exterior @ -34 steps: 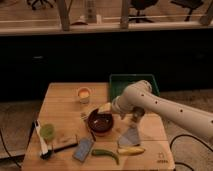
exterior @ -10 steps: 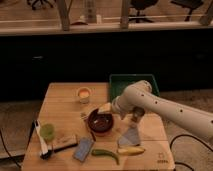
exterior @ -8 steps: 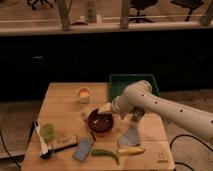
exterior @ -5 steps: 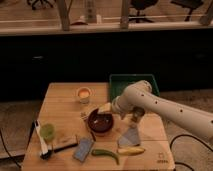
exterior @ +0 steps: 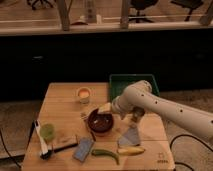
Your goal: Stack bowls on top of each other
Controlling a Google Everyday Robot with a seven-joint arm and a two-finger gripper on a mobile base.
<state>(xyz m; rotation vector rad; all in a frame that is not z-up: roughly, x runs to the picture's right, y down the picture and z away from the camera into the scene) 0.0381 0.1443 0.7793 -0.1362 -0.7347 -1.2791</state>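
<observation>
A dark reddish-brown bowl [exterior: 100,122] sits on the wooden table [exterior: 60,97] near its middle. A reddish-orange edge shows along its near rim; I cannot tell whether that is the orange bowl beneath it, and no separate orange bowl shows. My gripper [exterior: 107,108] is at the end of the white arm [exterior: 150,102], which reaches in from the right. It hangs just over the bowl's far right rim.
A pale cup with orange inside [exterior: 83,93] stands behind the bowl. A green cup [exterior: 47,131] and a white utensil [exterior: 39,141] are front left. A green tray [exterior: 131,81] is behind the arm. A banana [exterior: 131,149], a green vegetable [exterior: 105,154] and two grey packets [exterior: 83,148] [exterior: 130,136] lie in front.
</observation>
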